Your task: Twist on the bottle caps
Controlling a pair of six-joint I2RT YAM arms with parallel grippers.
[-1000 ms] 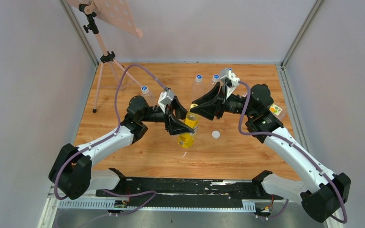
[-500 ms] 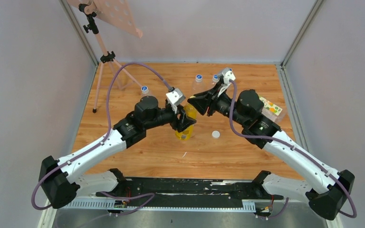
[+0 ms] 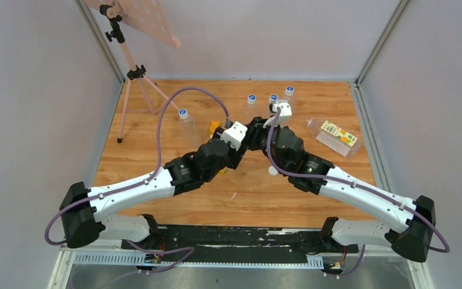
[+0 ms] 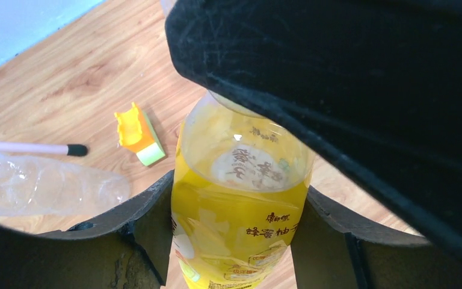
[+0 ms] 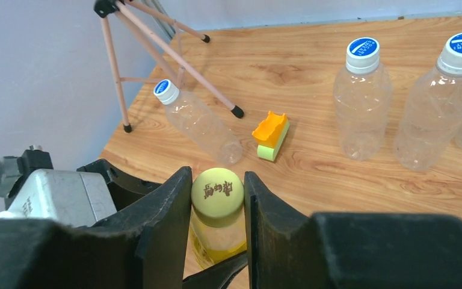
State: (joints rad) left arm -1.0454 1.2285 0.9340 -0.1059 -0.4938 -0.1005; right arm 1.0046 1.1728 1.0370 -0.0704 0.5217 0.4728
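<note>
The slim yellow bottle (image 4: 240, 198) stands upright between the fingers of my left gripper (image 4: 237, 241), which is shut on its body. My right gripper (image 5: 218, 201) is above it, shut on the yellow cap (image 5: 217, 192) that sits on the bottle's neck. In the top view both grippers meet at mid-table and hide this bottle. A white cap (image 3: 271, 171) lies on the table beside my right arm. The wider clear bottle with the orange-green label (image 3: 334, 135) lies on its side at the right.
Several clear bottles with blue caps stand at the back (image 3: 251, 101) (image 3: 272, 98) (image 3: 289, 91), and one (image 3: 183, 115) by the tripod leg (image 5: 180, 60). An orange-and-green block (image 5: 271, 135) lies behind the yellow bottle. A tripod stands at the back left.
My left gripper carried the yellow bottle toward the back of the table. My right gripper swung in over the bottle's top, and both arms now cover it in the top view.
</note>
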